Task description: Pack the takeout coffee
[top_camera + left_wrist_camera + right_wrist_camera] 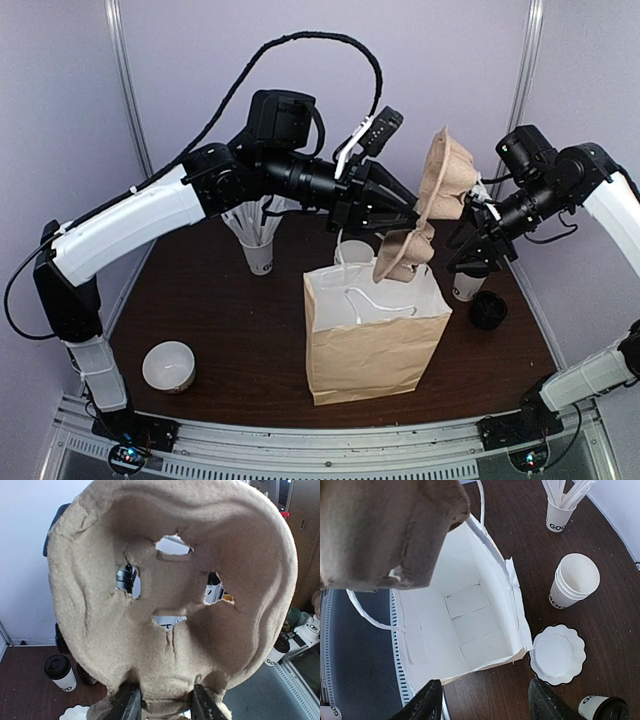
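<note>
Foreground: moulded-pulp cup carrier (170, 595), clamped at its narrow middle by left gripper (165, 705), above open paper bag (375, 330); right gripper (485, 700) spread, empty. Near the right edge of the tabletop (230, 330) stands the takeout coffee (602, 709): probably thin-walled, crushable, spillable; best grasped mid-wall, kept upright.

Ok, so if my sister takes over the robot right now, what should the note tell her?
Left gripper: shut on the cardboard cup tray, held on edge above the paper bag.
Right gripper: open, empty, beside the bag.
Takeout coffee: lid on, standing on the table beside the bag.
Done: bag stands open, nothing inside yet.
Left: probably tray and coffee into the bag.
</note>
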{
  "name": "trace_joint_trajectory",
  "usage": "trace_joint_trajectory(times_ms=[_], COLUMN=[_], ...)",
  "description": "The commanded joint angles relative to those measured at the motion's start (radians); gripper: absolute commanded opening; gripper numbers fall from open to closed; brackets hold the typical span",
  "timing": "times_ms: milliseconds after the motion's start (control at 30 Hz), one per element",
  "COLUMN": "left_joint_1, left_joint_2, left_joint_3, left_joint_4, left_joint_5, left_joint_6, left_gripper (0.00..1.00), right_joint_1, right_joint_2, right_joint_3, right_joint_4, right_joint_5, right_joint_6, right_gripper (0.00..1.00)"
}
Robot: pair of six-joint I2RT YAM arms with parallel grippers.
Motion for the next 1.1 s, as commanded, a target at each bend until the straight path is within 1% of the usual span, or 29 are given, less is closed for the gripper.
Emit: trace_joint_trajectory(times_ms=[0, 133, 233, 300, 400, 600, 800, 1067], left_joint_1=[-0.013, -0.019, -0.032, -0.041, -0.050, -0.051, -0.053, -0.053], left_joint_2=[0.024, 0.042, 0.039, 0.038, 0.037, 0.024, -0.002, -0.007], left_joint_3=[0.052, 0.045, 0.025, 0.016, 0.002, -0.030, -0.078, -0.062], left_joint_4=[-0.009, -0.039, -0.065, -0.091, -0.132, -0.230, -0.287, -0.424], left_joint_5=[-0.004, -0.018, -0.074, -0.119, -0.151, -0.240, -0.322, -0.380], left_joint_6=[0.046, 0.051, 0.102, 0.114, 0.128, 0.163, 0.161, 0.137], left_gripper=[0.35, 0.35, 0.34, 0.34, 0.34, 0.34, 0.33, 0.33], right_joint_1=[-0.024, -0.053, -0.075, -0.092, -0.110, -0.114, -0.114, -0.114], right_joint_2=[-0.032, -0.053, -0.065, -0.067, -0.064, -0.060, -0.063, -0.061], right_joint_3=[-0.025, -0.034, -0.039, -0.038, -0.037, -0.061, -0.087, -0.099], right_joint_4=[-0.026, -0.051, -0.059, -0.063, -0.057, -0.037, -0.014, -0.010], right_joint_5=[-0.018, -0.024, -0.027, -0.025, -0.030, -0.021, -0.027, -0.019], right_joint_6=[-0.027, -0.050, -0.061, -0.066, -0.065, -0.064, -0.054, -0.063], right_gripper=[0.62, 0.63, 0.63, 0.63, 0.63, 0.63, 0.63, 0.63])
